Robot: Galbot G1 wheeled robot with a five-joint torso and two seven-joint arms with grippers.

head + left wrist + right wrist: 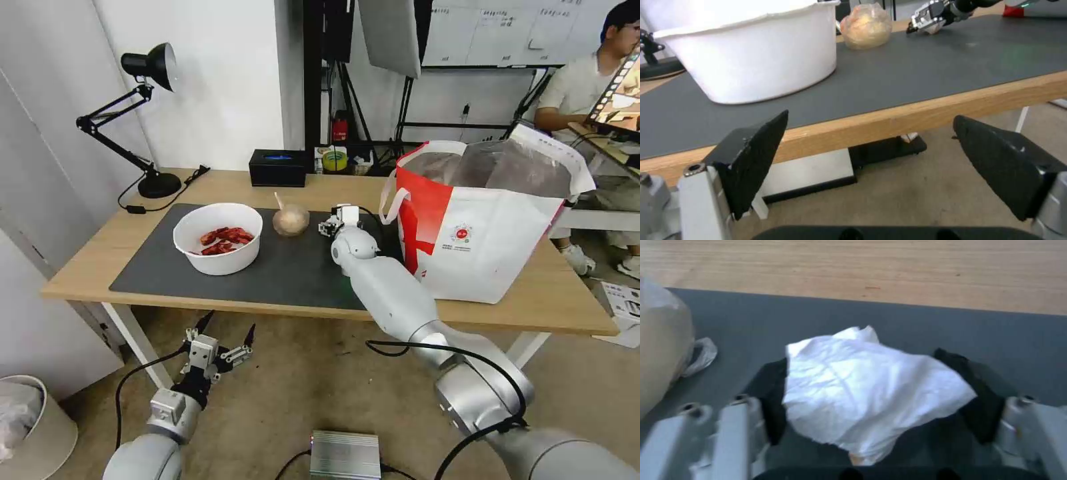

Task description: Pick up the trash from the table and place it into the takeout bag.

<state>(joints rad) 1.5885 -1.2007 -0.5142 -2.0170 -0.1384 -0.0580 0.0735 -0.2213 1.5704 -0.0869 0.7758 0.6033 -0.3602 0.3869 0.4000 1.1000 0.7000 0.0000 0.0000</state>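
A crumpled white tissue (867, 390) lies on the dark grey mat (287, 273), and my right gripper (860, 356) is open with one black finger on each side of it. From the head view, that right gripper (333, 223) sits low on the mat between the beige tied plastic bag and the takeout bag (480, 220). The white bowl of red crayfish shells (218, 238) stands at the mat's left. My left gripper (230, 321) hangs open below the table's front edge (87, 283), holding nothing.
A black desk lamp (147, 100) and a black rectangular box (278, 167) stand at the back of the table. On the floor are a white bin (27, 427) at the left and a silver box (345, 455) near my base.
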